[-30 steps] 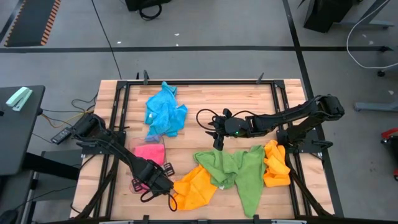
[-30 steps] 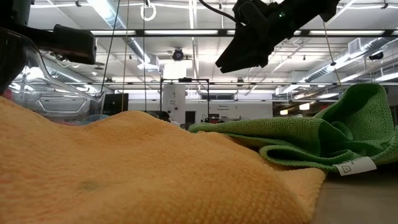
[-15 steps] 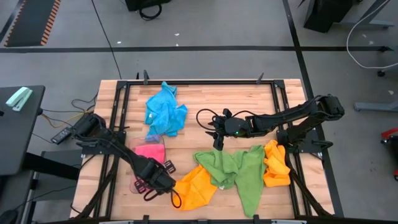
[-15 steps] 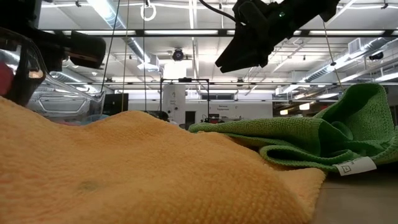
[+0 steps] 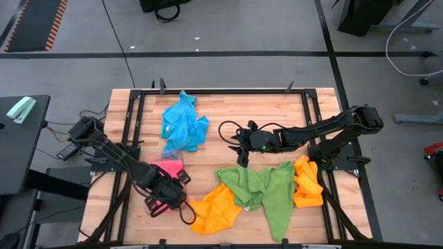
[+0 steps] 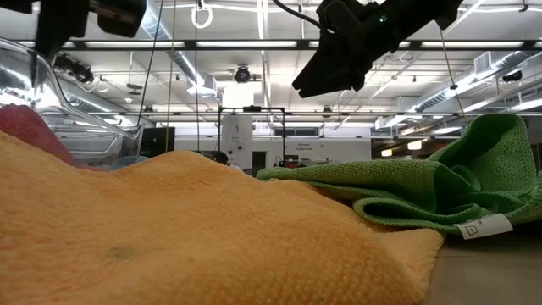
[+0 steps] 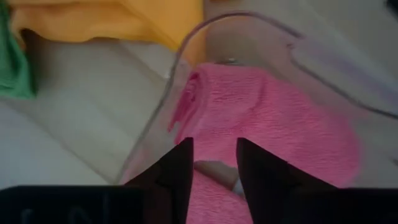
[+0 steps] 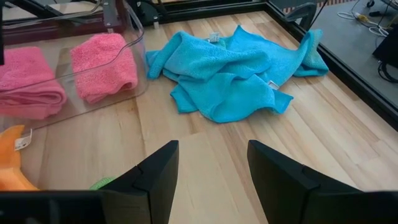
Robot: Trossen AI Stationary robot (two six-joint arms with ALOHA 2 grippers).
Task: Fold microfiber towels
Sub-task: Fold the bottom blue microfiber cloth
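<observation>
Two folded pink towels (image 8: 102, 65) (image 8: 31, 81) lie in a clear plastic tray (image 8: 135, 74) at the table's near left. My left gripper (image 7: 214, 171) hovers over the tray with its fingers a little apart, above one pink towel (image 7: 280, 118). It shows high up in the low view (image 6: 93, 13). My right gripper (image 8: 208, 180) is open and empty above the middle of the table (image 5: 242, 155). A crumpled blue towel (image 5: 183, 124) lies at the far left. An orange towel (image 5: 216, 206), a green towel (image 5: 263, 190) and a second orange towel (image 5: 306, 183) lie along the near edge.
A black metal frame (image 5: 221, 90) runs round the wooden table top. Bare wood (image 5: 277, 114) shows at the far right and between the blue towel and the green one. In the low view the orange towel (image 6: 169, 229) fills the foreground.
My left gripper has risen and gone a little toward the table's left edge, over the tray. In the low view a pink towel now shows lying in the tray below it.
</observation>
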